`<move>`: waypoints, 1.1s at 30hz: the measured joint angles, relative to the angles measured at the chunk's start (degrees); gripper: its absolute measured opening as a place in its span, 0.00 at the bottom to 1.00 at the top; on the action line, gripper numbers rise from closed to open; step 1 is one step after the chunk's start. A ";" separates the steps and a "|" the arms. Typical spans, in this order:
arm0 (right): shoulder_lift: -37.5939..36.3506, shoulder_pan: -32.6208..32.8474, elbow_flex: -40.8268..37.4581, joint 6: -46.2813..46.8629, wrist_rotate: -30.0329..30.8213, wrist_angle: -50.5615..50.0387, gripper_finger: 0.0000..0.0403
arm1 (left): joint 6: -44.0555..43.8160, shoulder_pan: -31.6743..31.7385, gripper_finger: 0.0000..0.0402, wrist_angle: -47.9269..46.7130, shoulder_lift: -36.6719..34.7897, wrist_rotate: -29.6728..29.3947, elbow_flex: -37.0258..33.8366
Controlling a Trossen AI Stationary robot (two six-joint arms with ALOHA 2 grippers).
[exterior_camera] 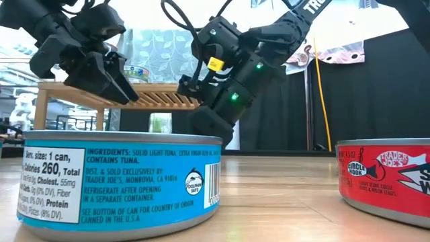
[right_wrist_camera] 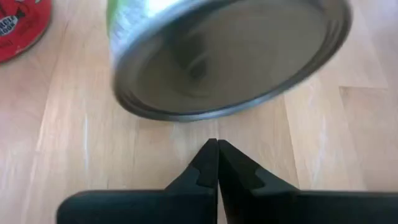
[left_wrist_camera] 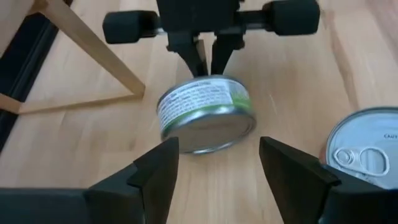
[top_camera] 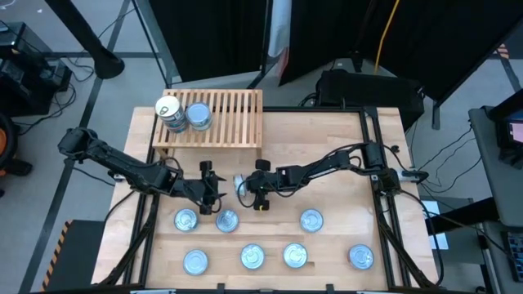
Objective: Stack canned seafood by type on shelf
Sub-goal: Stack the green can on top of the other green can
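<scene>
A green-labelled can (left_wrist_camera: 205, 112) lies tilted on the table just in front of the shelf (top_camera: 214, 118), its plain bottom facing my left gripper (left_wrist_camera: 219, 149). That gripper is open, its fingers standing above and short of the can without touching it. From the opposite side, my right gripper (right_wrist_camera: 216, 144) is shut, its tips at the can's (right_wrist_camera: 224, 56) rim. In the high view both grippers meet mid-table: the left gripper (top_camera: 219, 189) and the right gripper (top_camera: 248, 190). Two cans (top_camera: 167, 110) (top_camera: 198, 116) stand at the shelf's left end.
Several silver-topped cans sit in two rows near the front, such as one (top_camera: 227, 220) close under the left gripper and another (top_camera: 311, 220) to the right. A blue-labelled can (exterior_camera: 121, 185) and a red one (exterior_camera: 386, 181) stand at the front edge.
</scene>
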 joint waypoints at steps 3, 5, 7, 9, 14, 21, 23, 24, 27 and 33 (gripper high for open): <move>-0.02 0.00 0.02 -0.05 0.02 -0.04 0.00 | 1.12 -0.15 0.58 -1.13 0.00 -1.02 0.00; -0.02 0.00 0.02 -0.46 0.02 -0.33 0.00 | 4.06 -0.17 0.58 -1.08 0.00 -2.09 -0.10; -0.02 0.00 0.02 -0.72 0.02 -0.26 0.00 | 7.53 -0.18 0.58 -1.01 0.00 -2.72 -0.13; -0.02 0.00 0.06 -0.76 0.02 -0.24 0.00 | 10.83 -0.22 0.58 -0.39 0.00 -3.37 -0.15; -0.23 0.01 0.09 1.39 0.02 -1.08 0.00 | 16.54 -0.18 0.58 0.91 0.00 -5.33 -0.15; -6.44 0.71 0.48 18.07 0.17 -17.65 0.00 | 14.84 -0.36 0.58 0.68 0.00 -3.87 -0.17; -7.77 2.33 0.48 21.31 0.50 -18.59 0.01 | 14.95 -0.72 0.58 0.77 0.02 -3.50 -0.20; -8.26 3.55 0.46 22.48 0.44 -18.65 0.01 | 14.95 -1.01 0.58 1.02 0.02 -3.36 -0.20; -8.83 7.19 0.61 26.38 -0.16 -15.73 0.08 | 14.77 -1.12 0.58 1.70 0.02 -3.20 -0.21; -8.50 11.58 0.46 35.35 9.34 -13.21 0.34 | 13.34 -1.69 0.58 2.45 0.02 -3.10 -0.21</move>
